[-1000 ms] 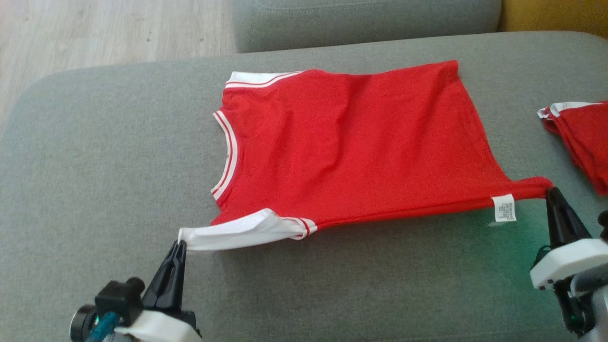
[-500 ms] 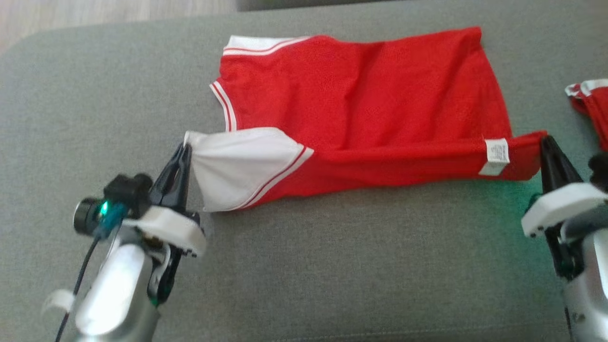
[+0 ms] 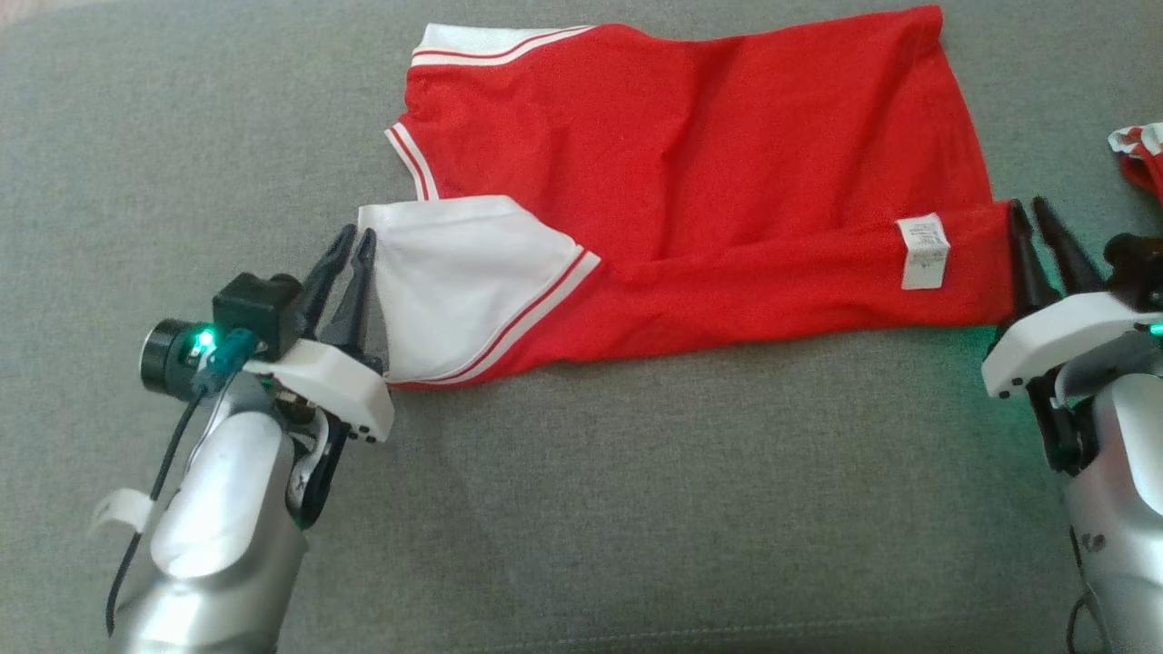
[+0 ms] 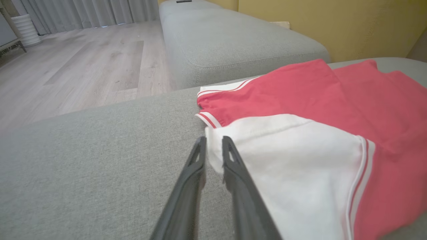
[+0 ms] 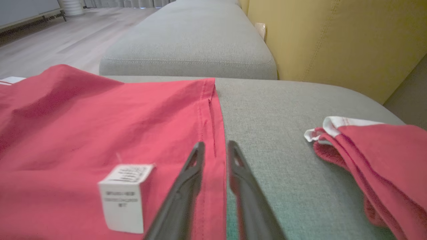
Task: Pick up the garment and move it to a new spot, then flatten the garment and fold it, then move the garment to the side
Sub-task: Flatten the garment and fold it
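Observation:
The garment is a red shirt with white trim, lying on the grey cushion. Its near edge is folded up over the body, so the white sleeve lies on the red cloth and the white label faces up. My left gripper sits at the sleeve's left corner, jaws slightly parted. In the left wrist view the left gripper has the tip of the white sleeve lying loose between its fingers. My right gripper stands open at the hem's right end. The right wrist view shows the right gripper straddling the hem of the garment.
A second red and white garment lies bunched at the cushion's right edge, close to my right gripper; it is the bunched garment in the right wrist view. Another grey cushion stands beyond, with wooden floor to its left and a yellow backrest to its right.
Both grippers carried the near edge up over the shirt's body, then parted their jaws and let go of the sleeve and the hem corner. The head camera has tilted down.

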